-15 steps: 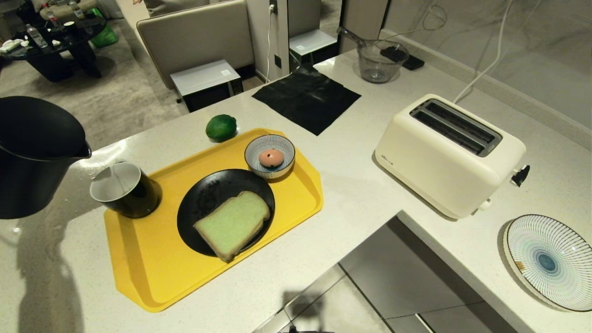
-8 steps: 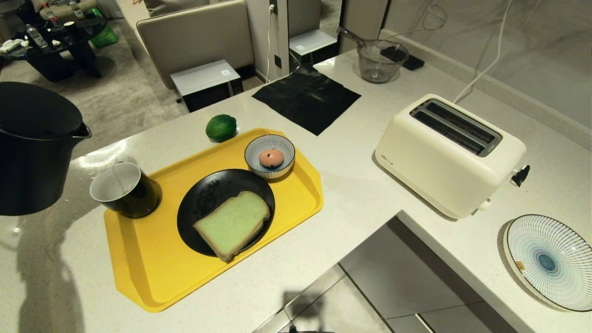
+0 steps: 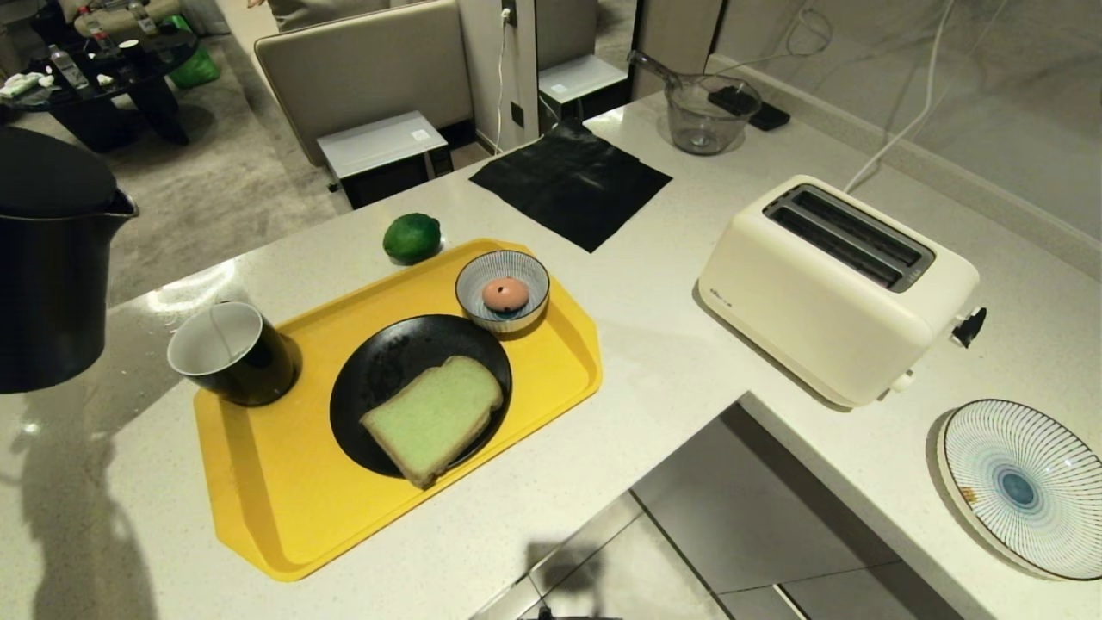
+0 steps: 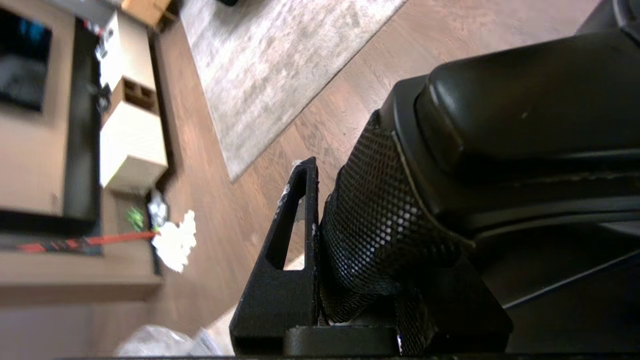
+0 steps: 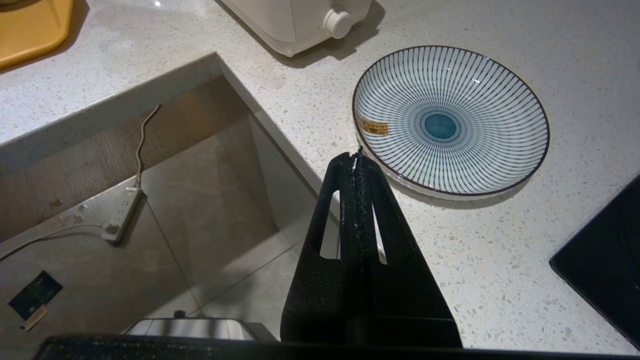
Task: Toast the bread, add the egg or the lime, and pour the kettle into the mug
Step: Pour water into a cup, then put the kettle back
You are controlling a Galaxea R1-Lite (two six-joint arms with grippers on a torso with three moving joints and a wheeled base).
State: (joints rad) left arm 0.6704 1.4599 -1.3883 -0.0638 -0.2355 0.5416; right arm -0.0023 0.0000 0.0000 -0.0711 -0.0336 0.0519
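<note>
A pale speckled stone table (image 3: 671,362) bends in an L around a gap of grey floor tiles; beyond it lie a grey carpet and a beige padded seat. A yellow plastic tray (image 3: 284,508) serves as the landmark. On it stand the glossy black mug with white inside (image 3: 231,351) at its left end, a round black plate (image 3: 379,370) bearing the pale green, brown-crusted slice of bread (image 3: 433,417), and a blue-and-white striped bowl (image 3: 502,275) holding the salmon-pink egg (image 3: 504,294). The dark-green lime (image 3: 411,237) rests on the table just behind the tray. Right of the tray sits a cream two-slot toaster (image 3: 826,293); farther right is a striped blue-and-white plate (image 5: 450,120).

The large matte black kettle (image 3: 43,267) hangs upright left of the tray, cut off by the picture's edge. The left gripper (image 4: 320,240) is clamped on its textured black handle (image 4: 385,225); only one finger is plainly seen. The right gripper (image 5: 357,160), fingers pressed together and empty, hovers by the striped plate's rim.
</note>
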